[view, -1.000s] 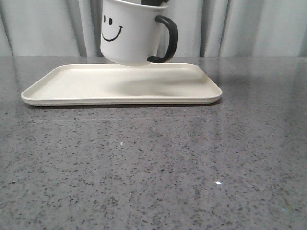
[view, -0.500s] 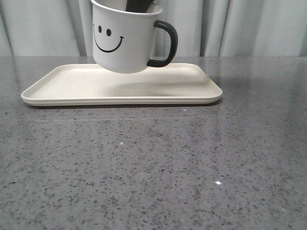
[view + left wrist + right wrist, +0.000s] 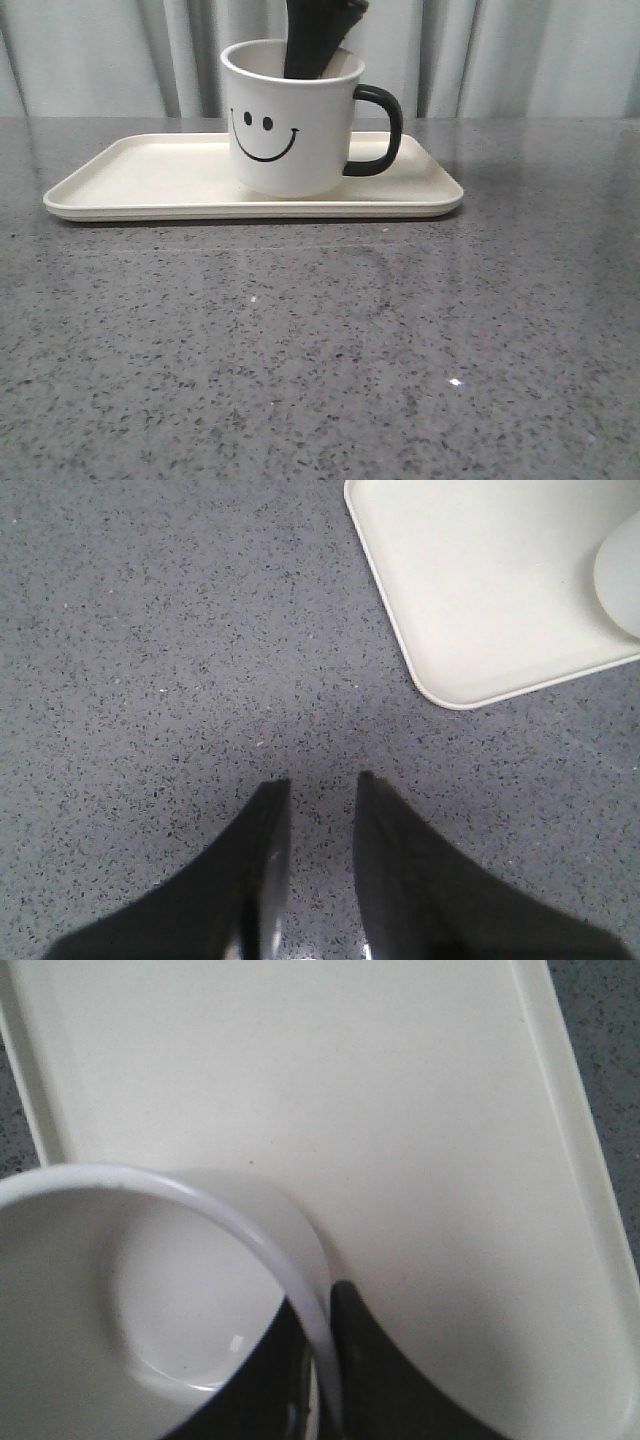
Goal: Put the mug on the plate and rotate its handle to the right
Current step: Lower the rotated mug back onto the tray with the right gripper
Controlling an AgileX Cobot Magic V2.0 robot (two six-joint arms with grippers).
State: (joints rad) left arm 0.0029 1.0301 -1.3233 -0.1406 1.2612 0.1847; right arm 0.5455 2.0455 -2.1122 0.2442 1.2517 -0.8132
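My right gripper (image 3: pixel 322 1360) is closed on the rim of the mug (image 3: pixel 290 125), one finger inside the cup and the other outside against its wall, so the white lip runs straight between my fingertips. In the front view my dark finger reaches down into the mug's mouth from above. The mug stands upright on the plate (image 3: pixel 150 175), its base on the plate's floor, a little toward the plate's right half. Its black smiley face looks toward the front camera, and the handle (image 3: pixel 378 130) sticks out to the mug's right, above the plate's right part. The plate lies flat on the speckled grey table (image 3: pixel 320 340).

My left gripper (image 3: pixel 322 792) holds nothing; its two fingers stand slightly parted over bare table, just beside a rounded corner of the plate and clear of the mug.
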